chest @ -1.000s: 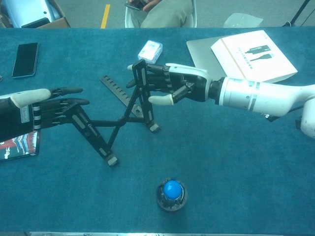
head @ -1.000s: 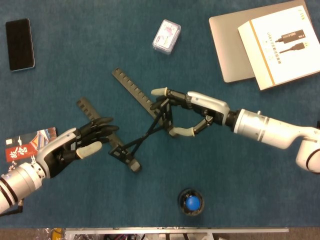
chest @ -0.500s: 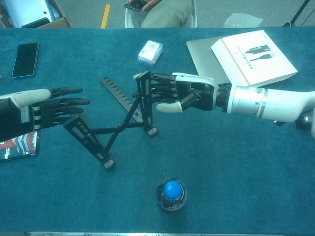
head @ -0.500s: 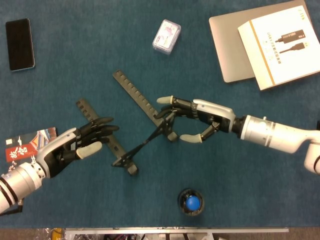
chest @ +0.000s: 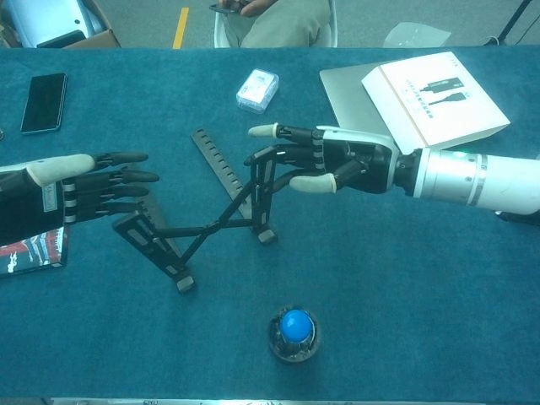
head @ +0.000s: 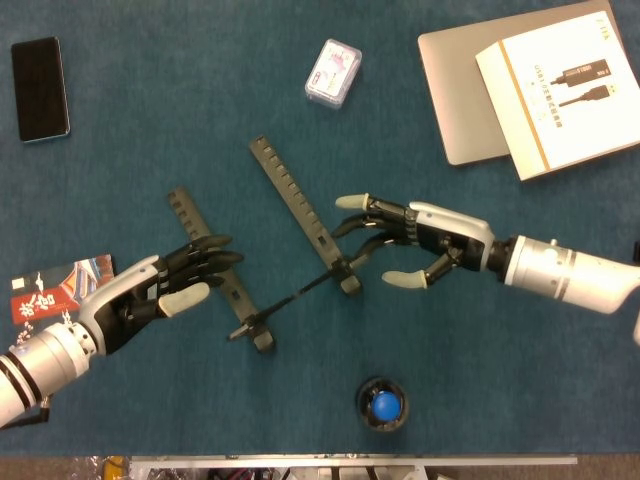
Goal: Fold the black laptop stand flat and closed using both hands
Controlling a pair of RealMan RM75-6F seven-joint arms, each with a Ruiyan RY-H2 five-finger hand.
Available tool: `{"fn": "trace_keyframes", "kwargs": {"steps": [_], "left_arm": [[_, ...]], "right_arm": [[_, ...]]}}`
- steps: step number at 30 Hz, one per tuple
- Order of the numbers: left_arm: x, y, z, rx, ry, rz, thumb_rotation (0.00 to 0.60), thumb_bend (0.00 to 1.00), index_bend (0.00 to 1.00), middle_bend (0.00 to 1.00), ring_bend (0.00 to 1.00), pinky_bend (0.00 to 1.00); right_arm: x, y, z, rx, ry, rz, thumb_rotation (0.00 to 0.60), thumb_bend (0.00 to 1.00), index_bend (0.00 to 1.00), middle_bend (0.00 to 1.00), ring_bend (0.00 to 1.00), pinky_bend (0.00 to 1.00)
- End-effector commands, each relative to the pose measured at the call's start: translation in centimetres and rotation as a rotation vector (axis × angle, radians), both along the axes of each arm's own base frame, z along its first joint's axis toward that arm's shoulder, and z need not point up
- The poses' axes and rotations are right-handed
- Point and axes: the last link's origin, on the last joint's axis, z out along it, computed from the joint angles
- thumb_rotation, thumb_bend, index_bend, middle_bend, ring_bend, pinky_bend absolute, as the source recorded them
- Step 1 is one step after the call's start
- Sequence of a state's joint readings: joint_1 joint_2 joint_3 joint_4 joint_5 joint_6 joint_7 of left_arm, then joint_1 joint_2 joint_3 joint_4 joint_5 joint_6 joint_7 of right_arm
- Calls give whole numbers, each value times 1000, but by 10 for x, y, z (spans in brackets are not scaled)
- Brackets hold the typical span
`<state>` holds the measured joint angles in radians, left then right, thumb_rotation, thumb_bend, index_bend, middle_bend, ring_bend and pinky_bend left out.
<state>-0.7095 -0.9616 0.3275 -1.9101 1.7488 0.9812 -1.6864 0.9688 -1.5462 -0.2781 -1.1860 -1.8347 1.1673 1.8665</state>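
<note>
A: Starting at the left, what is the left hand doing?

B: It is reaching in toward the left rail of the black laptop stand; its fingers are lying out nearly straight and a little apart, and in the head view their tips are lying over that rail; whether they are pressing on it I cannot tell; nothing is being gripped.

A: And the stand itself?

B: It is sitting on the blue table between the two hands; its two notched rails are lying apart, joined by crossed struts; in the chest view the right side is standing raised off the cloth, so it is neither flat nor closed.

A: The right hand?

B: It is hovering at that raised right side; the fingers are spread wide, the thumb tucked below; the fingertips seem to be touching the upright bar, but no closed grasp is showing.

A: So which step is in hand?

B: I am judging it as the collapsing step, partly done; the next move is calling for the right hand to push the raised side down and leftward while the left is bracing its rail, so the struts scissor shut rather than the whole frame sliding.
</note>
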Motion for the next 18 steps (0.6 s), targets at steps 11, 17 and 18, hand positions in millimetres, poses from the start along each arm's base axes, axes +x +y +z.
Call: {"fn": "trace_keyframes", "kwargs": {"steps": [11,17,18], "left_arm": [[0,1,-1,-8,-1,4,382,251,45,113,49,56],[-1,1,1,-3,1,6,385,251,45,113,49,56],[-1,2,1,-1,2,7,383,251,45,113,49,56]], "right_arm": [[-4,0,1,-40,20,19,600,298,3,178,40,256],[4,-3,-6,-82,42,48,600,299,3,178,40,229],[7,-4,-8,-84,43,48,600,299,3,178,40,216]]}}
